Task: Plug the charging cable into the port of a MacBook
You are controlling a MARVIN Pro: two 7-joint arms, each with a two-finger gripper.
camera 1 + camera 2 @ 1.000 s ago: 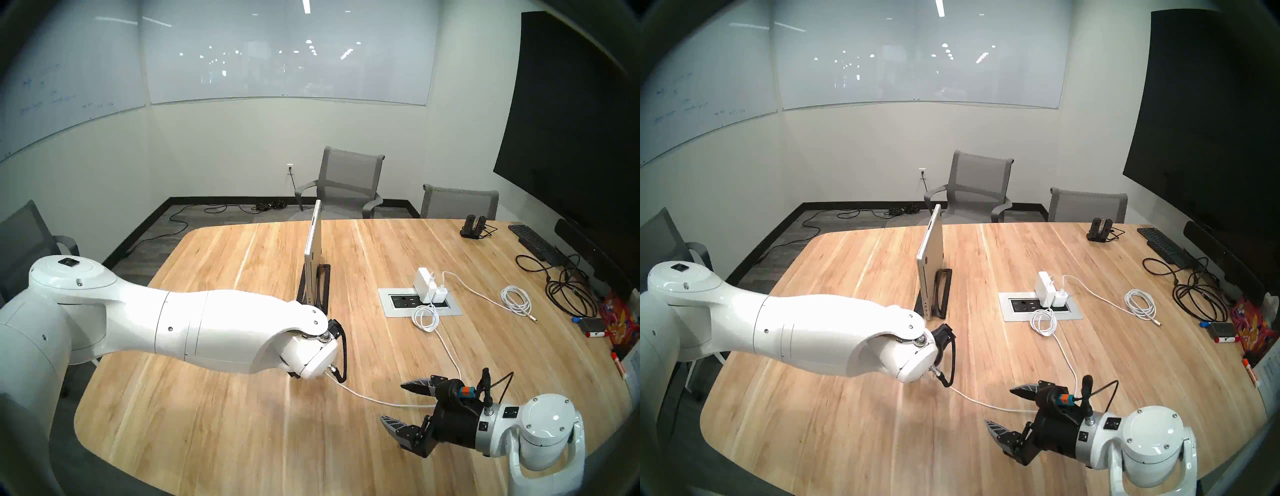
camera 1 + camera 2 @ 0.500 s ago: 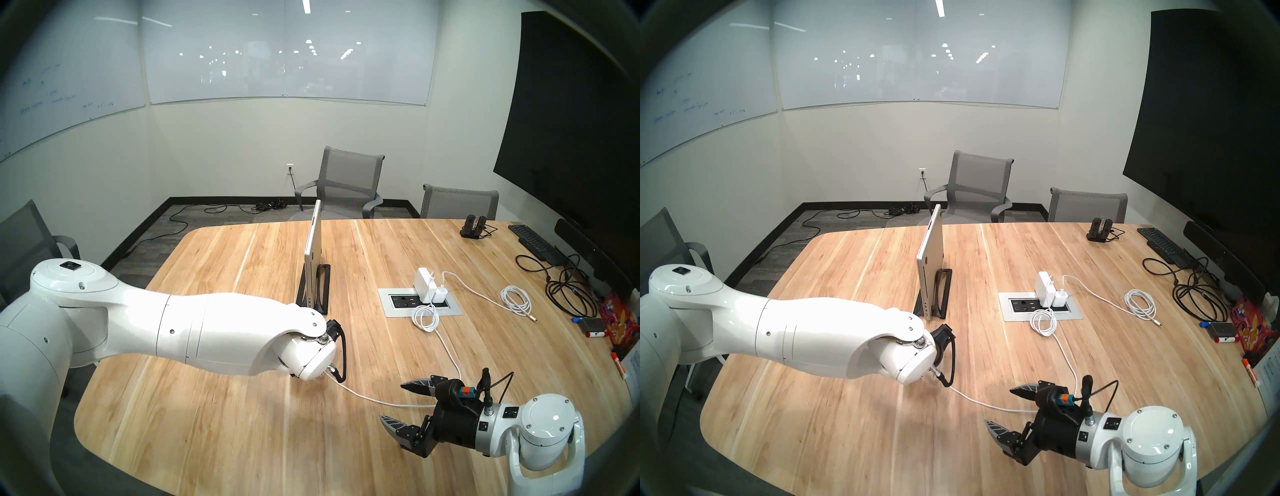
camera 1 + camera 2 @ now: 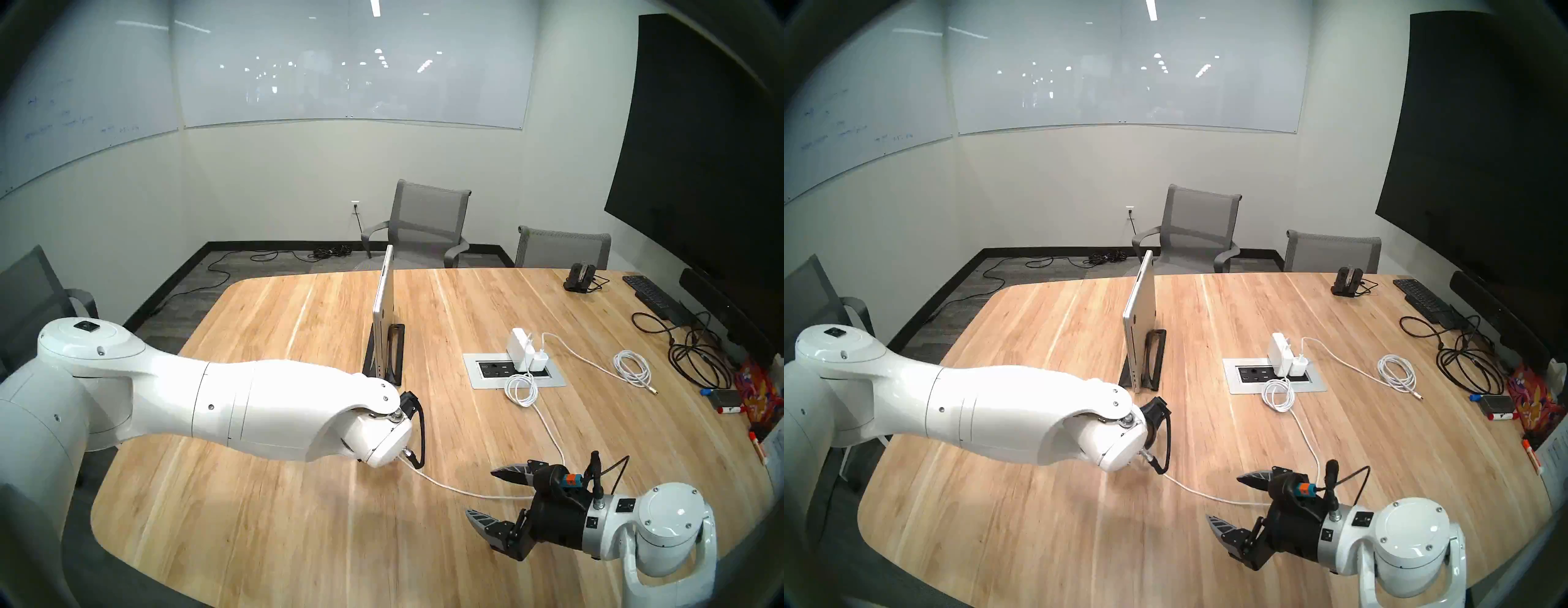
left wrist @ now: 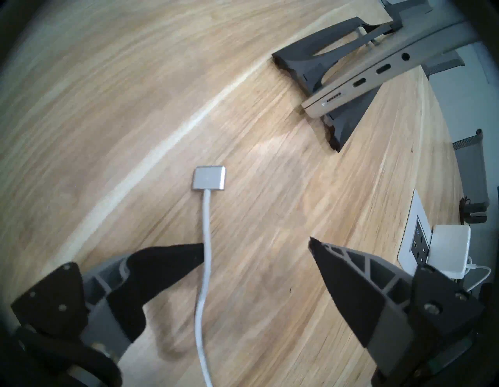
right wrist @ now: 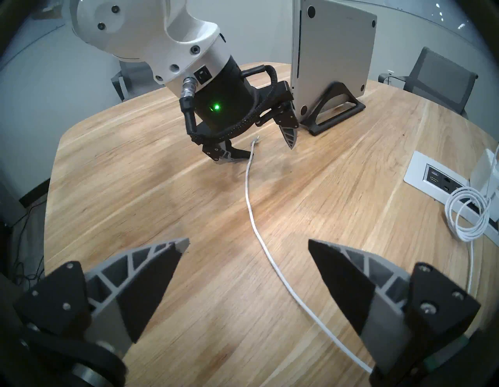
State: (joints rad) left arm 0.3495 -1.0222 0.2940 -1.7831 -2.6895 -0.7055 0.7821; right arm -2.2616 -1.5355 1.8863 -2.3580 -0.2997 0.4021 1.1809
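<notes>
The charging cable lies on the wooden table, and its flat silver connector rests just ahead of my left gripper. That gripper is open and low over the table. The cord runs between its fingers, close against one fingertip. The MacBook stands on edge in a black stand, its port edge facing the left gripper. My right gripper is open and empty near the table's front right, above the same cable. In the head views the left wrist hides its fingers.
A power box set into the table holds white chargers, with a small cable loop beside it. A coiled white cable, black cables and a keyboard lie at the right. Grey chairs stand behind.
The left arm's elbow shifted slightly down and right a second ago and has held still since. The cable, the MacBook and the right arm have not moved.
</notes>
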